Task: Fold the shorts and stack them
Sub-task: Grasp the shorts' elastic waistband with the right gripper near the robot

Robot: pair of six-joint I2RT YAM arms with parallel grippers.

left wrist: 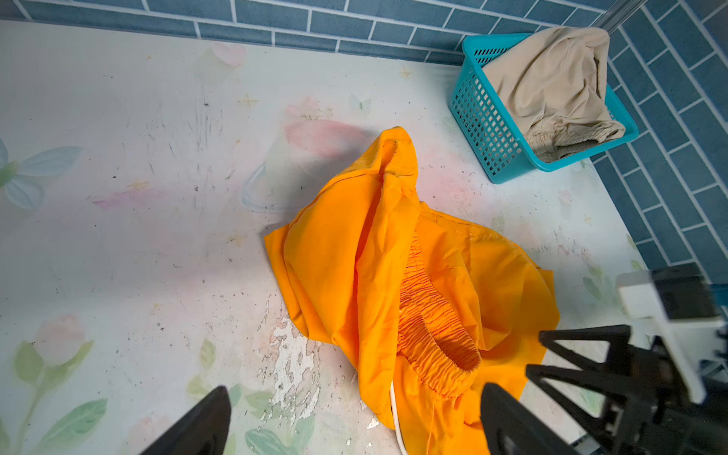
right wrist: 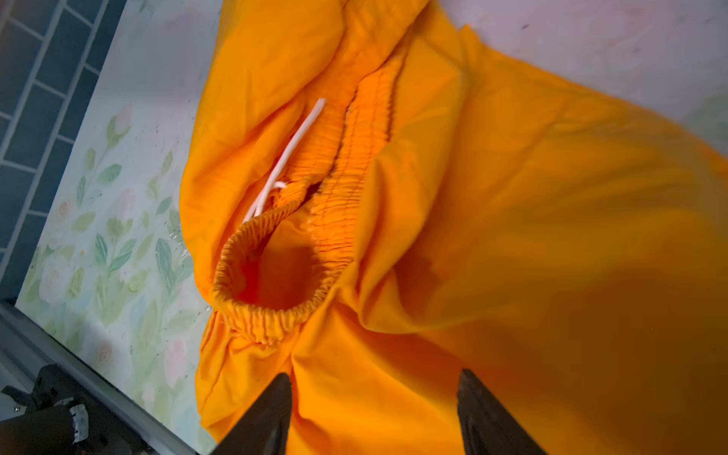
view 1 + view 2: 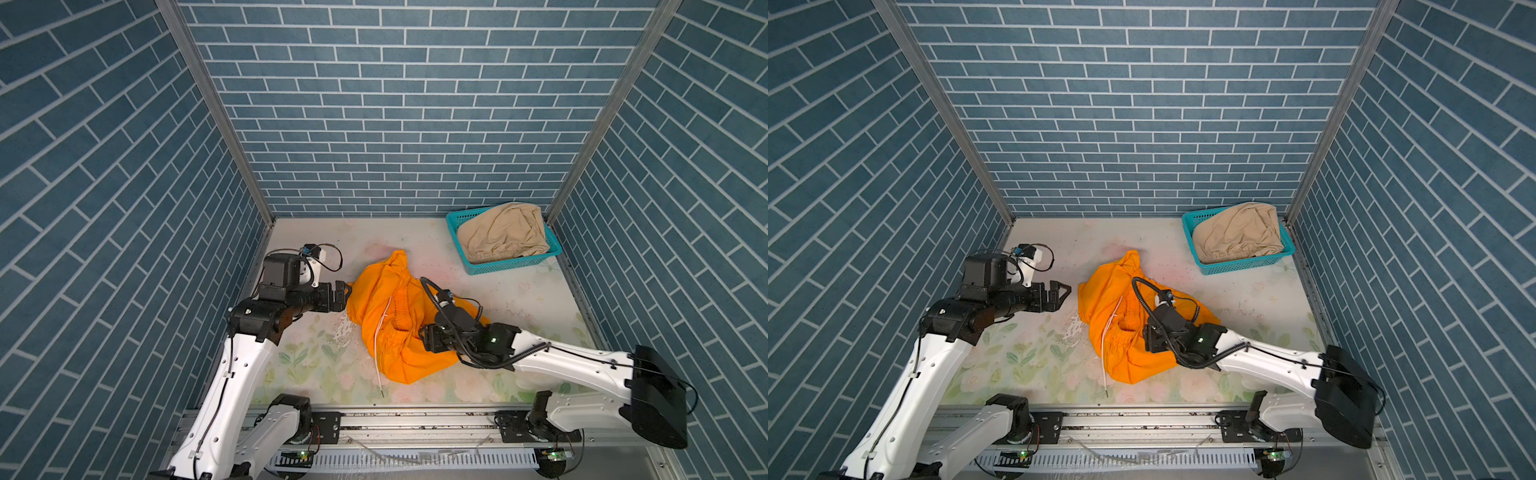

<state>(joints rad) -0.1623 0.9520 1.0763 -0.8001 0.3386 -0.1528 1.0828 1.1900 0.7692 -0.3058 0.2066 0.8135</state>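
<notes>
**A:** Drawstring [image 3: 377,353] comes first. It is a white cord trailing off the orange shorts [image 3: 374,299] toward the near edge of the counter [image 3: 307,365]. I wouldn't pull on it, as it would likely just slide through its channel.

**B:** Where would you take hold, then?

**A:** At the gathered waistband [image 2: 272,315]. It looks the thickest, firmest part, and it is puckered open on top of the heap. The rest looks thin, light and limp. It should drape and crumple, and such smooth cloth may slip from a shallow pinch.

**B:** And the jaws?

**A:** The right jaws stand partly apart over the near right side of the heap, with cloth beneath them and nothing pinched that I can see. The left jaws are spread wide and empty, just beside the heap's left edge. A top view shows a small gap between them and the cloth.

**B:** So the orange pair sits mid-counter, crumpled and not yet flat.

**A:** Yes. I judge it needs spreading by the two ends of the waistband, one per side, before any fold.

**B:** And the other pair?

**A:** The beige shorts [image 3: 503,232] are bunched in the teal basket [image 3: 511,268] at the far right corner, well apart, with their elastic edge toward us. They are probably just as soft, so lift them by the elastic too.
</notes>
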